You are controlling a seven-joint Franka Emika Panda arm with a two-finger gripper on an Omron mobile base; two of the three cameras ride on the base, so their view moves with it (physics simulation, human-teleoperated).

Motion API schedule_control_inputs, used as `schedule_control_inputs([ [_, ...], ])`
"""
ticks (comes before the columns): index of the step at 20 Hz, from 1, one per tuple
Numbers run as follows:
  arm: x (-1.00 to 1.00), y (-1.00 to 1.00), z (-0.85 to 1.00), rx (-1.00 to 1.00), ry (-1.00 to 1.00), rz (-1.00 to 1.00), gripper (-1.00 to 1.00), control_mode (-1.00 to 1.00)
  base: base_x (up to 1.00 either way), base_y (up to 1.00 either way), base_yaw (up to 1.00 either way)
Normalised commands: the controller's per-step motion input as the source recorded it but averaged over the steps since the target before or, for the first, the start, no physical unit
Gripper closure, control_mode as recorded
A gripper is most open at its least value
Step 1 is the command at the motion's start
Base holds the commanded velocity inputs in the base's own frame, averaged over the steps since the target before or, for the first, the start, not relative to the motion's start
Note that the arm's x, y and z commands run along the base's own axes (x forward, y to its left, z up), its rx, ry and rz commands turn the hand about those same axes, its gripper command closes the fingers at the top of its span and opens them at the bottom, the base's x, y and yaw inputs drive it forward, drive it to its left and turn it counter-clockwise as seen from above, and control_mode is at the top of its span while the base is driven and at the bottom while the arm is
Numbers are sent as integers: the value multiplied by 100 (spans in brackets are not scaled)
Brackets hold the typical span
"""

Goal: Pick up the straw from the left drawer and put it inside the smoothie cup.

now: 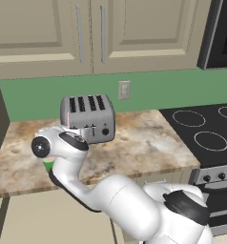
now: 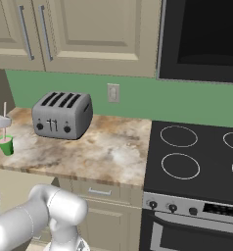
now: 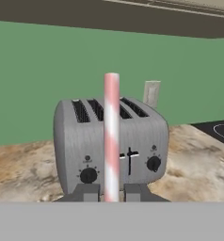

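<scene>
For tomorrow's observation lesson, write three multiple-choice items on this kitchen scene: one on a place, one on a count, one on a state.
1. Where is the smoothie cup?
A. on the stove
B. on the counter, left of the toaster
C. on top of the toaster

2. How many slots does the toaster have?
A. two
B. four
C. six

3. How is the straw?
A. upright in the claw
B. flat on the counter
C. snapped in two

Key: 1 B, the right base view shows it; 2 B, four dark slots on top; 3 A, the fingers flank it.
</scene>
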Motion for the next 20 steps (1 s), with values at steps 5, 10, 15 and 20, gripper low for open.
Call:
schedule_control_inputs([
  [5, 7, 3, -4, 0, 0, 0, 100, -100, 0, 0, 0],
  [10, 8, 1, 0, 0, 0, 0, 100, -100, 0, 0, 0],
  [15, 3, 3, 0, 0, 0, 0, 100, -100, 0, 0, 0],
  [20, 0, 9, -2, 0, 0, 0, 100, -100, 0, 0, 0],
])
